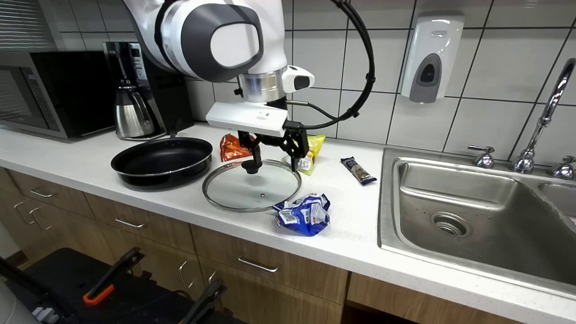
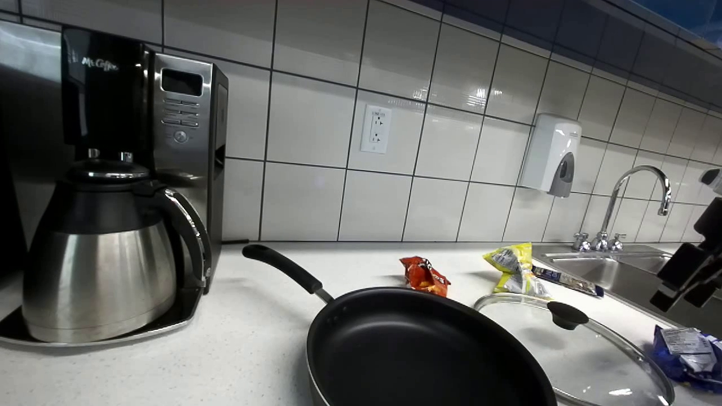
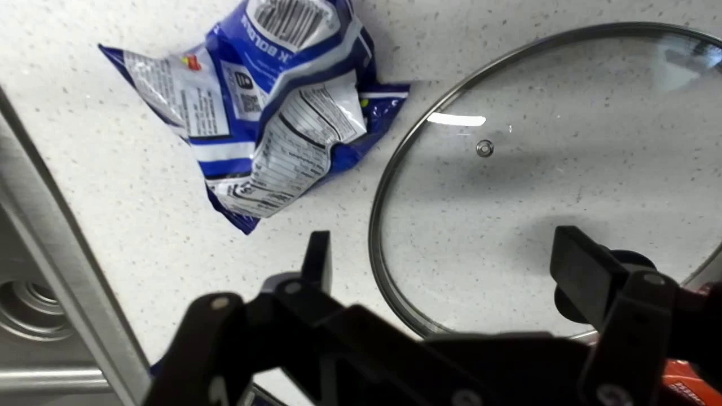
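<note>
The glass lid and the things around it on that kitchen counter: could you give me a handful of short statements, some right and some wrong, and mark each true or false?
1. The glass lid lies with its knob facing up. True.
2. The lid is inside the sink. False: it rests on the white counter, beside the black frying pan.
3. The gripper is open, with nothing held in it. True.
4. Every crumpled bag around the lid is green. False: there is a blue bag, a yellow bag and an orange-red bag.
5. The white dispenser is fixed to the tiled wall. True.
6. Nothing sticks out from the pan's rim. False: a black handle does.
</note>
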Action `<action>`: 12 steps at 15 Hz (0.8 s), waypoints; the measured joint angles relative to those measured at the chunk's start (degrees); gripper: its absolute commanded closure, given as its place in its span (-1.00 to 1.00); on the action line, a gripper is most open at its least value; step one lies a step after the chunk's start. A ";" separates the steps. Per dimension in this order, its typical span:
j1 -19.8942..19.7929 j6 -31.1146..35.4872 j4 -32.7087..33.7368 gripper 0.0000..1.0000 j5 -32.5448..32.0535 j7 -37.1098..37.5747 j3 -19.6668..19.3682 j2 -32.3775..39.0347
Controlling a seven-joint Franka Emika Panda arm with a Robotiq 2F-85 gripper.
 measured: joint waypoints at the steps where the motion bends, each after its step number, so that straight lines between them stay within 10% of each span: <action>1: -0.39 0.00 -0.40 -1.00 -1.01 1.40 -0.23 -0.03; 12: -5.58 -0.19 -3.78 -1.00 -10.29 16.96 -1.63 -1.16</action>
